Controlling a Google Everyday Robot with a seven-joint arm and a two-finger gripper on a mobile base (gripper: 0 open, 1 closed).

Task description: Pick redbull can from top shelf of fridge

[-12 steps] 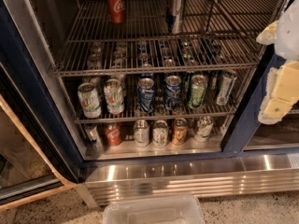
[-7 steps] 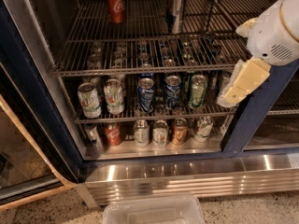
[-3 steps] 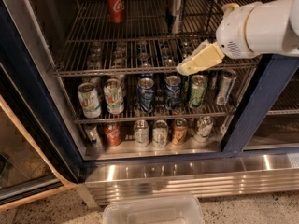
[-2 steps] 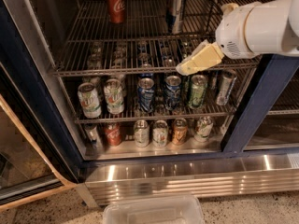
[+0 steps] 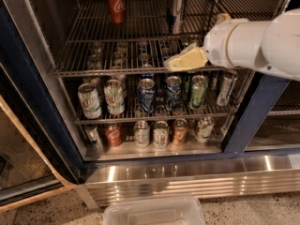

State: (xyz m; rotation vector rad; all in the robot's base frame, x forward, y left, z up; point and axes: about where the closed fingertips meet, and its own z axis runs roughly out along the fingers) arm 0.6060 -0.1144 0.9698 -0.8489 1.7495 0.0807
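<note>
Up at the back of the top shelf [image 5: 93,32] of the fridge [image 5: 248,116], the redbull can [image 5: 177,11] stands upright, a red Coca-Cola can [image 5: 116,3] well to its left, while the claw [image 5: 185,61] hovers over the shelf's front rail, short of the can; the claw is fully open. Best play now, I'd say: go in level at the can's mid-body, clear of the wire bars, and close only once that slim can sits squarely inside, since a glancing nudge could topple it.

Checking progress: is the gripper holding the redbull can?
No, the gripper is at the front of the top shelf; the redbull can stands farther back.
</note>
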